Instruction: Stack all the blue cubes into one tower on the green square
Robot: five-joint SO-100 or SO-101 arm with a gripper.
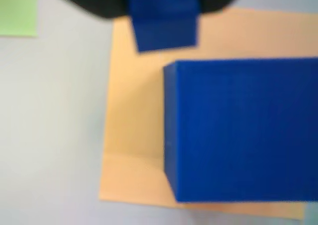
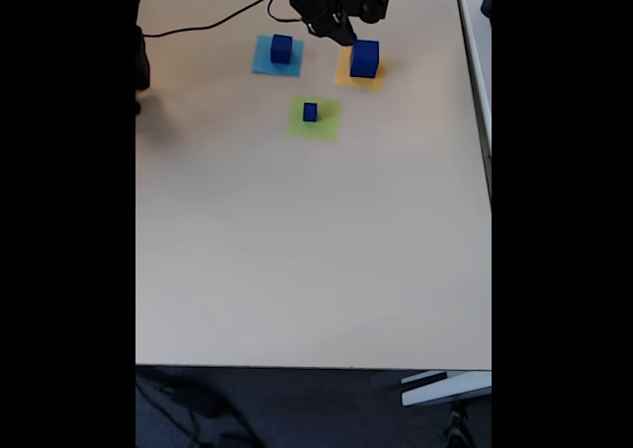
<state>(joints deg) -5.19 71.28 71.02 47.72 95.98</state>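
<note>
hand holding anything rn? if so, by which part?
Nothing held, as far as the views show. The hand hovers beside the large blue cube, which sits on the orange-yellow square. Contact can't be ruled out from these views.

Pale table [image 2: 297, 250]; light-blue square [image 2: 265, 64]; orange-yellow square [image 1: 134, 135]; black cable [image 2: 213, 23]

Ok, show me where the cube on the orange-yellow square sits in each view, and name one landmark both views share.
Wrist view: the big blue cube takes up the right and centre, resting on the orange-yellow square.
Fixed view: the same cube sits near the top, right of centre, beside the gripper.
Shared landmark: the green square, top left in the wrist view; below the cube in the fixed view.
</note>
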